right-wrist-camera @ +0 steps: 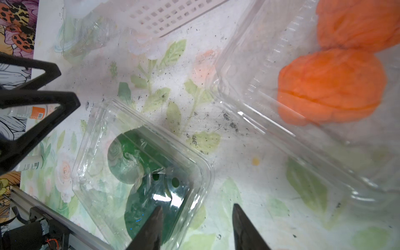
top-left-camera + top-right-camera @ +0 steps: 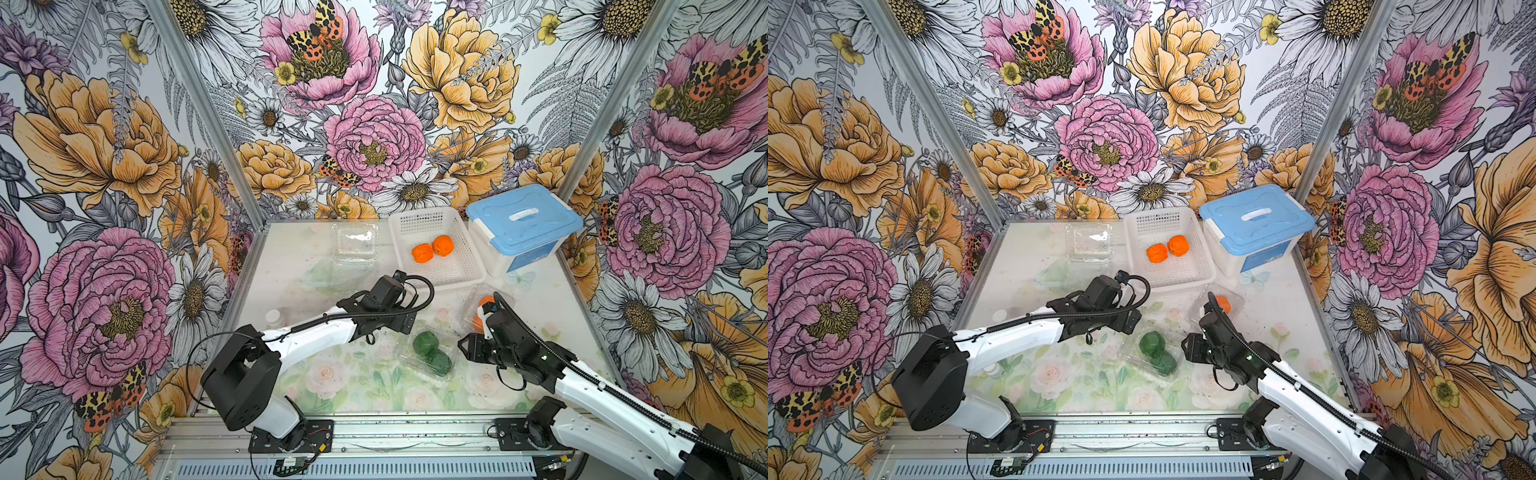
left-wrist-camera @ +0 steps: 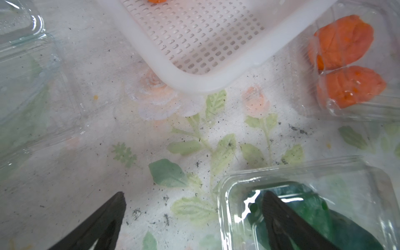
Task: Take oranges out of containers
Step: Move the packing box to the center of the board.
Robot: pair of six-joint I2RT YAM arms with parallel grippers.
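Two dark green oranges (image 2: 424, 343) (image 2: 441, 361) lie in a shut clear container (image 2: 430, 353) (image 2: 1152, 353) at the table's middle front. My right gripper (image 1: 197, 207) (image 2: 465, 345) is open just right of it, one finger over its rim and one over the table. My left gripper (image 3: 193, 201) is open wide, one finger above that container's (image 3: 303, 173) corner. Two bright oranges (image 3: 344, 41) (image 3: 350, 86) sit in a second container (image 1: 259, 104), partly hidden behind my right wrist (image 2: 485, 301). A third container (image 2: 355, 245) stands empty at the back. Two more oranges (image 2: 423, 252) (image 2: 442, 245) lie in the white basket (image 2: 457, 276).
A white tub with a blue lid (image 2: 523, 220) stands at the back right beside the basket. A small white bottle (image 2: 273, 318) stands at the table's left edge near my left arm. Floral walls close in the table on three sides.
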